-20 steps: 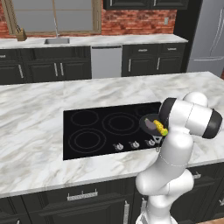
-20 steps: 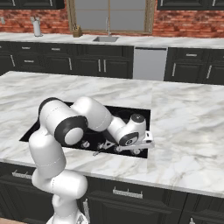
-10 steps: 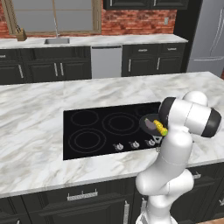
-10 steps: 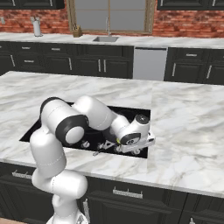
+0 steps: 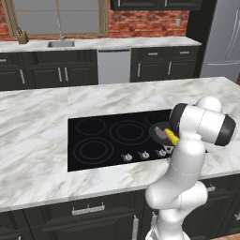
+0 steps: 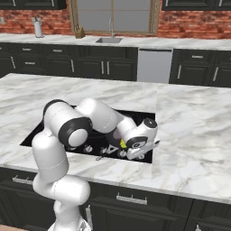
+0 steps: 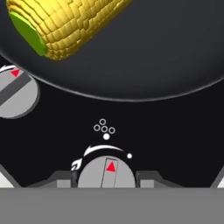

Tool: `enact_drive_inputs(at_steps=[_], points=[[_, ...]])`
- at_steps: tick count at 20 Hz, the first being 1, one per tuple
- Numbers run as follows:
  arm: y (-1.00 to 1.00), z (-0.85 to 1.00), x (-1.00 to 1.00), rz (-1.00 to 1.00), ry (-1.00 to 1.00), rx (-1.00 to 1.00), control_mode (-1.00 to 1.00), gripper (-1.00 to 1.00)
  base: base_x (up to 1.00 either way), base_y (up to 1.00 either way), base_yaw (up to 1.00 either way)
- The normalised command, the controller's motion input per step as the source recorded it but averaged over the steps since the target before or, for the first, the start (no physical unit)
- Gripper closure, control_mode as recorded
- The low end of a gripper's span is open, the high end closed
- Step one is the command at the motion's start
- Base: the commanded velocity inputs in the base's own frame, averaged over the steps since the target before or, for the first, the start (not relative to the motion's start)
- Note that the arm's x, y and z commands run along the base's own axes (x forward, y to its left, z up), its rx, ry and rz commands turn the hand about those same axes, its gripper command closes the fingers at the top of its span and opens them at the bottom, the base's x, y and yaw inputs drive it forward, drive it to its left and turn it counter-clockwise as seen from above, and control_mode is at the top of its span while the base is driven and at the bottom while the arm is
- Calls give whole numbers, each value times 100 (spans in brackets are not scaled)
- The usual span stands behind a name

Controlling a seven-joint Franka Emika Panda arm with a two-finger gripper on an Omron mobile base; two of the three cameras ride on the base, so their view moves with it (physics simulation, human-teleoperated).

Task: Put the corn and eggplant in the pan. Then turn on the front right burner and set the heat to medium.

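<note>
1. The big white marble table (image 5: 42, 122) has a flat black glass stove top (image 5: 112, 138) set into it.
2. The white robot arm (image 5: 185, 159) bends low over the front right corner of the stove top.
3. The round, shallow, dark grey pan (image 5: 159, 132) sits on the stove top near that corner. In the hand view its dark floor (image 7: 153, 48) is at the top.
4. The small bright yellow corn cob (image 7: 65, 24) lies inside the pan. It has a green cut end. It also shows as a yellow spot beside the arm (image 5: 172, 138) (image 6: 122, 143).
5. The eggplant cannot be made out in these pictures.
6. The end effector (image 7: 106, 177) is down at the front edge of the stove top, just below the pan. Its two dark fingers (image 7: 59, 179) sit one on each side of a round grey knob with a red arrow (image 7: 106, 171), pressed in on it.
7. Another round grey knob (image 7: 13, 92) sits to the left of it in the hand view.
8. Small white ring marks (image 7: 104, 128) are printed on the stove top above the pinched knob.
</note>
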Motion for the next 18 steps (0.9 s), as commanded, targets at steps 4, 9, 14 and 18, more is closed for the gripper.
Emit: enact_drive_inputs(at_steps=[4, 9, 14, 18], points=[[0, -1, 0, 23, 0, 0, -100, 100, 0, 0, 0], [0, -3, 0, 23, 0, 0, -100, 100, 0, 0, 0], [0, -4, 0, 22, 0, 0, -100, 100, 0, 0, 0], [0, -2, 0, 22, 0, 0, -100, 100, 0, 0, 0]])
